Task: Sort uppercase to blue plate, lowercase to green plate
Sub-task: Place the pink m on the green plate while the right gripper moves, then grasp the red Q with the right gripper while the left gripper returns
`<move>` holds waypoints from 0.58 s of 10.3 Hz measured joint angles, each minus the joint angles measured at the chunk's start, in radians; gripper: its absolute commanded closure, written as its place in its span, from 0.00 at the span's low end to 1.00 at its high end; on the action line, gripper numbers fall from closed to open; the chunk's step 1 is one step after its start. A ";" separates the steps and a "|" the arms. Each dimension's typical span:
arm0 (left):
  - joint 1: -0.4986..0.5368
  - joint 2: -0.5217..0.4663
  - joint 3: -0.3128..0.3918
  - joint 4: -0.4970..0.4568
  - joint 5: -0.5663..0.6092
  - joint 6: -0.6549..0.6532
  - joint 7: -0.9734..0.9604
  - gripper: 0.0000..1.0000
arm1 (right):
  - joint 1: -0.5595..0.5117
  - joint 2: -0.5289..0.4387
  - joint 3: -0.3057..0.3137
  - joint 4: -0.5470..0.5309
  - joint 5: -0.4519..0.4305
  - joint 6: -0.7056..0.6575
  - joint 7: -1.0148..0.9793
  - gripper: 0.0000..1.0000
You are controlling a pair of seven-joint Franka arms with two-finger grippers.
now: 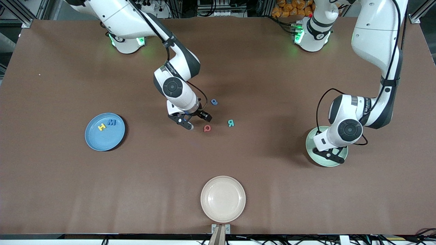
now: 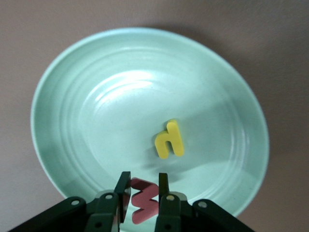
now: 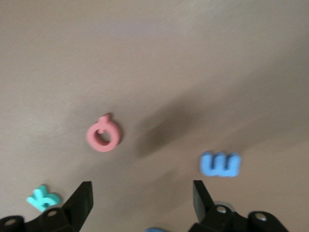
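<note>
Right gripper (image 1: 193,121): mine, jaws spread, empty, low over table centre. Red Q (image 1: 207,128): flat, just beside it toward the left arm's end. Left gripper (image 2: 142,193): pinching red w (image 2: 143,205) over green plate (image 2: 72,121).

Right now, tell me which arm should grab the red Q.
Right. The right gripper hangs open just beside the red Q, mid-table. The left gripper is over the green plate, shut on the red w.
</note>
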 measured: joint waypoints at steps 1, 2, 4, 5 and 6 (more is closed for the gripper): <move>0.004 0.010 0.001 0.000 0.000 0.004 0.000 0.47 | 0.010 0.026 -0.003 0.042 -0.002 -0.001 0.023 0.14; 0.006 0.015 0.002 0.000 0.000 0.006 0.000 0.00 | 0.016 0.049 -0.013 0.077 -0.003 -0.003 0.031 0.14; 0.006 0.015 0.003 0.004 0.000 0.010 0.000 0.00 | 0.019 0.080 -0.038 0.115 -0.013 -0.006 0.032 0.17; 0.006 0.013 0.003 0.012 0.000 0.013 0.000 0.00 | 0.023 0.095 -0.049 0.129 -0.025 -0.006 0.035 0.18; 0.006 0.008 0.003 0.023 0.000 0.013 0.000 0.00 | 0.032 0.114 -0.059 0.146 -0.035 -0.006 0.044 0.18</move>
